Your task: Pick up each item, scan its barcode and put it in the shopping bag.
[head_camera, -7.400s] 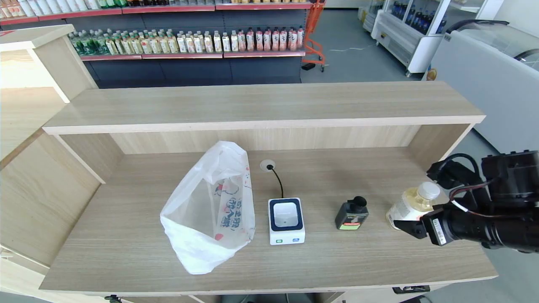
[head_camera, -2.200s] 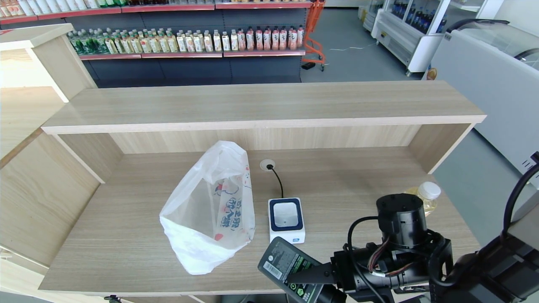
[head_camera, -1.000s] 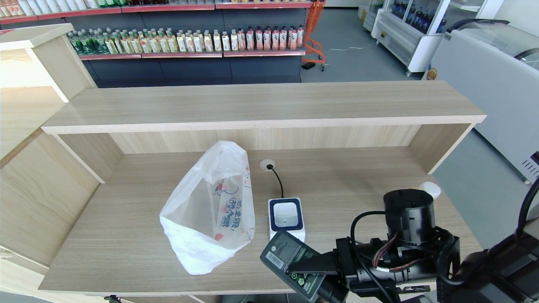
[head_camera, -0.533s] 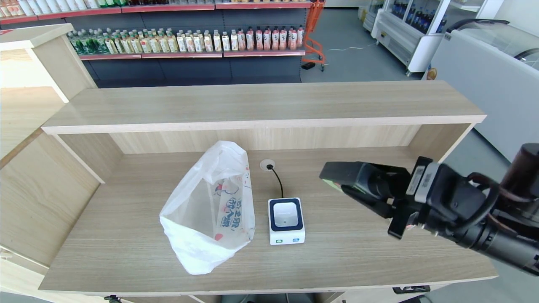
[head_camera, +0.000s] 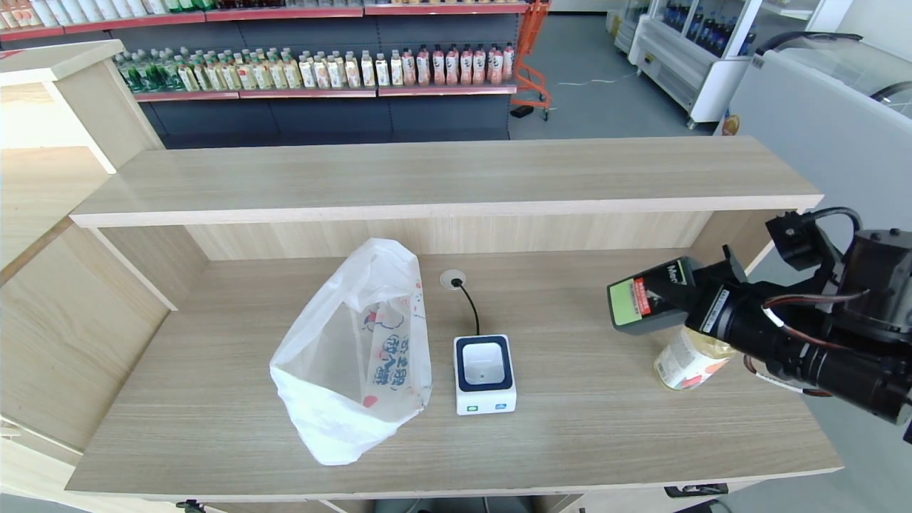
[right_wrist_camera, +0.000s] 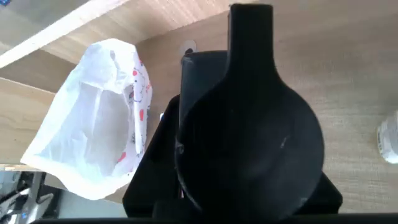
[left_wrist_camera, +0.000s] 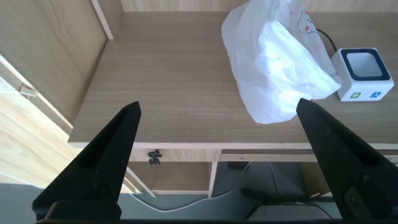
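The right gripper point(head_camera: 685, 293) is clamped on the black bottle point(head_camera: 636, 304) and holds it in the air over the right end of the counter point(head_camera: 570, 434), well apart from the barcode scanner point(head_camera: 484, 372). The fingers hide the bottle's cap end. The arm covers the neck and cap of the clear bottle point(head_camera: 682, 360), which stands on the counter below. The shopping bag point(head_camera: 356, 356) stands open just beside the scanner. The left gripper point(left_wrist_camera: 227, 165) is spread wide and empty.
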Available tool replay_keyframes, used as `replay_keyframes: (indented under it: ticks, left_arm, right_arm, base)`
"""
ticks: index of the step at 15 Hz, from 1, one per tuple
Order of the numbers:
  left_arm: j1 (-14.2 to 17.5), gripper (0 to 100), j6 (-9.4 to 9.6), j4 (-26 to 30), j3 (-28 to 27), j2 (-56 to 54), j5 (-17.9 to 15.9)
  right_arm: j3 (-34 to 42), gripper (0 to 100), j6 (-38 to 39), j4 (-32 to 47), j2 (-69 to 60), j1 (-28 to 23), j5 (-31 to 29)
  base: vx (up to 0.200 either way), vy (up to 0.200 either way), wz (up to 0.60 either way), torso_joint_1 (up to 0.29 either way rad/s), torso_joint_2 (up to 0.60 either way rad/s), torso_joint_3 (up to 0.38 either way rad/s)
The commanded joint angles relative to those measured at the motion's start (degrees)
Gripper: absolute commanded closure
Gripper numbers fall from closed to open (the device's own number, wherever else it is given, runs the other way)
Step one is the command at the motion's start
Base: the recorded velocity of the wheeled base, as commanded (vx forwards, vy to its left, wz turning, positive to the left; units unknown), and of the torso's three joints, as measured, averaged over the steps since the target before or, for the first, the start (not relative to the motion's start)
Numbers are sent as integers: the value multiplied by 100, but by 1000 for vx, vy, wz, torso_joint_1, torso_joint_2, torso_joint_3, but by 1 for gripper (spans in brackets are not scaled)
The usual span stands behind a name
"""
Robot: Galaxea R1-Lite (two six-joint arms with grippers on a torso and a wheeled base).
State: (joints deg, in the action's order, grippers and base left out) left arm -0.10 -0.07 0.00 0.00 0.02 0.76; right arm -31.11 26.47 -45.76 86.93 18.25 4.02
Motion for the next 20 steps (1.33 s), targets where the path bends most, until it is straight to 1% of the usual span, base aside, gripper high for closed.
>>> replay_keyframes:
  ticks: [1,3,8,13,19,20]
  left_arm:
    - [1,0,-1,0,0,-2,4]
    - [1,0,-1,0,0,-2,4]
    - [1,0,7,0,0,-2,4]
    - [1,0,16,0,0,-2,4]
    - [1,0,7,0,0,-2,4]
    - [1,0,7,0,0,-2,4]
  right_arm:
    - [-132,100,359,287,157,56,-7]
    - [-158,100,570,393,166,74,-7]
    - [-123,100,614,577,157,126,-7]
    - [-123,100,702,595,157,135,-7]
    - [-132,100,702,665,201,311,-7]
    - [-167,100,693,656,421,381,2]
  base:
    - [0,0,0,0,0,0]
    - [0,0,0,0,0,0]
    - [0,0,0,0,0,0]
    - [0,200,0,0,2,1]
    - [0,0,0,0,0,0]
    - [0,0,0,0,0,0]
